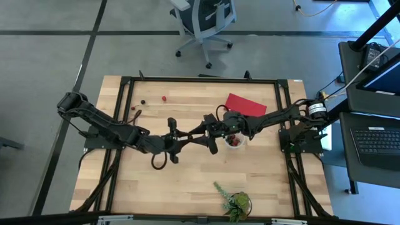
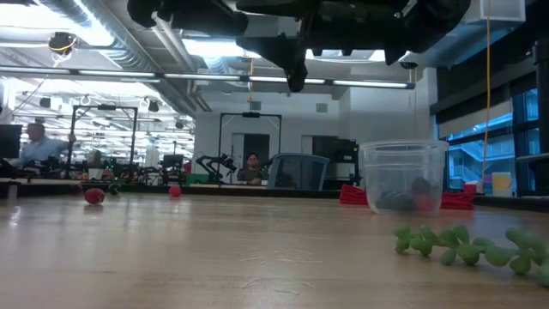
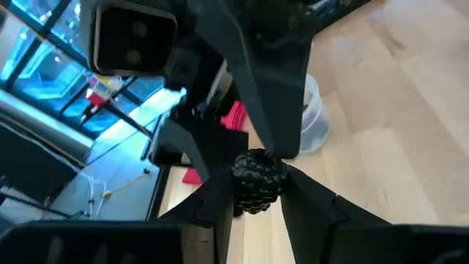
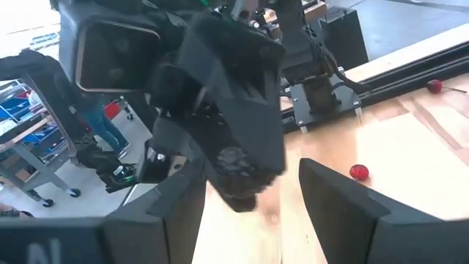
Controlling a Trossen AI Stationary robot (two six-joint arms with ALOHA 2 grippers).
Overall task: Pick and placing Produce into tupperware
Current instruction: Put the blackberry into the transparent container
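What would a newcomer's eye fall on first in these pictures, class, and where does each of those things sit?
First, the two dark arms meeting nose to nose over the middle of the table, the left gripper pinching a dark bumpy berry facing the open right gripper. Next, the clear cup below them, with some fruit already inside, beside a flat red piece. Last, a green leafy plant at the table's near edge.

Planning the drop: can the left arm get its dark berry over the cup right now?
Probably not cleanly. The left tool grips the dark berry beside the cup, but the right tool hangs open between them, crowding the approach.
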